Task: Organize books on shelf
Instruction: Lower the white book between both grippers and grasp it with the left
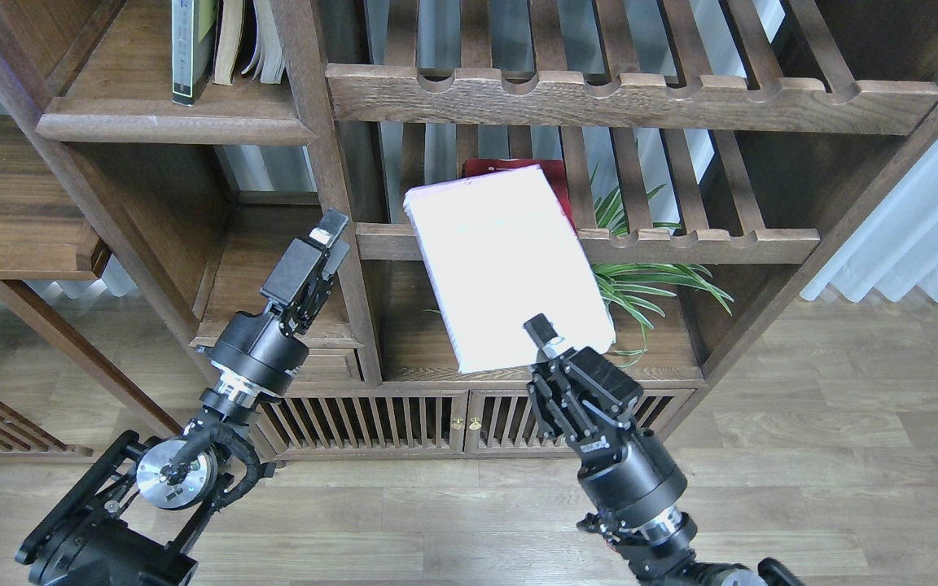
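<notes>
My right gripper (pixel 554 348) is shut on the lower edge of the large white-lavender book (pixel 506 264). It holds the book up and tilted in front of the lower slatted rack. The red book (pixel 560 181) lies on that rack, mostly hidden behind the white book. The black-grey book with the yellow-green panel (pixel 190 45) stands upright on the solid dark-brown shelf (pixel 168 126) at the upper left. My left gripper (pixel 324 240) is empty, pointing up beside the bookcase's upright post, below that shelf. Its fingers overlap, so no gap can be made out.
Cream-paged worn books (pixel 247 41) lean beside the black-grey book. Two slatted racks with notched rails (pixel 599 98) (pixel 697 240) fill the middle. A spider plant (pixel 656 281) sits under the lower rack. A small drawer and slatted cabinet doors (pixel 404 419) are below; a white curtain (pixel 909 236) hangs at right.
</notes>
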